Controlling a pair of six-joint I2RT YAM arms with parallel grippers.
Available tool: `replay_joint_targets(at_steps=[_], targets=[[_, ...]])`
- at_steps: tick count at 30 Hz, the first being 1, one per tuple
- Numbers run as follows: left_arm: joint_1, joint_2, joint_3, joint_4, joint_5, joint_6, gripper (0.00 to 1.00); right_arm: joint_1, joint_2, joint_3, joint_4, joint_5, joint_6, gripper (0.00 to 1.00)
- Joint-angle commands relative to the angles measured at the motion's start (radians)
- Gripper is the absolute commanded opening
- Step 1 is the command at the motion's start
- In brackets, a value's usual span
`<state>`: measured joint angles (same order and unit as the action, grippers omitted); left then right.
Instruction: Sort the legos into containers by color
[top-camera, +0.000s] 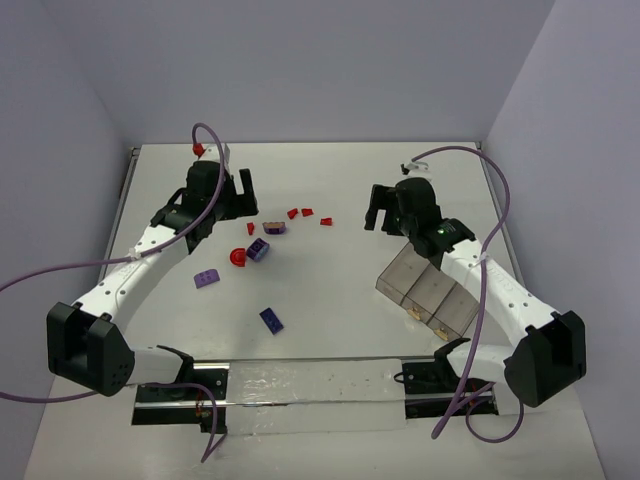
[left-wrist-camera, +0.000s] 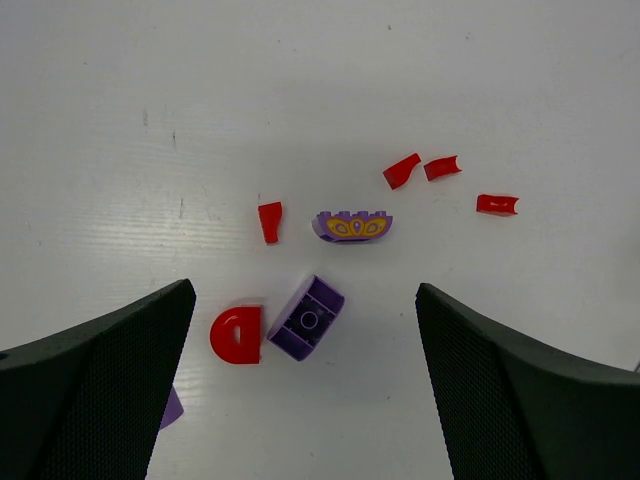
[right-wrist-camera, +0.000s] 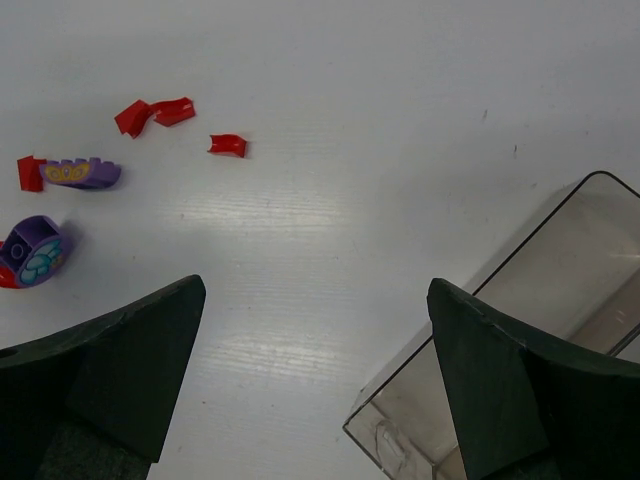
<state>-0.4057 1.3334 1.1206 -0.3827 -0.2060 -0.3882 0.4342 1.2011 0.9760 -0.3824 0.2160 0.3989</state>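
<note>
Your left jaws wide open and empty over a red half-disc just beside a purple brick on the bench, red bits beyond, your right jaws wide open, empty, at the tray's end.

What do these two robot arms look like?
Left arm and right arm: white links, chunky black joints. The left gripper and right gripper are black, each with two broad fingers, mesh-textured. A purple cable loops from each wrist; the left one carries a red cap.
</note>
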Motion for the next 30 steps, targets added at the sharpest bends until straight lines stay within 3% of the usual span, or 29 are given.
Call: replay_joint_targets(at_steps=[1, 14, 18, 30], targets=[[-0.01, -0.02, 0.036, 0.014, -0.02, 0.009, 0.99, 0.016, -0.007, 0.033, 0.025, -0.005, -0.017, 1.0], [-0.016, -0.016, 0.045, -0.001, -0.027, 0.011, 0.99, 0.064, 0.065, 0.139, 0.002, -0.123, -0.288, 1.0], [-0.017, -0.023, 0.071, -0.005, -0.033, 0.003, 0.99, 0.064, 0.158, 0.232, -0.063, -0.162, -0.446, 1.0], [-0.021, -0.041, 0.076, -0.037, -0.063, 0.005, 0.99, 0.066, 0.529, 0.534, -0.25, -0.482, -0.869, 1.0]])
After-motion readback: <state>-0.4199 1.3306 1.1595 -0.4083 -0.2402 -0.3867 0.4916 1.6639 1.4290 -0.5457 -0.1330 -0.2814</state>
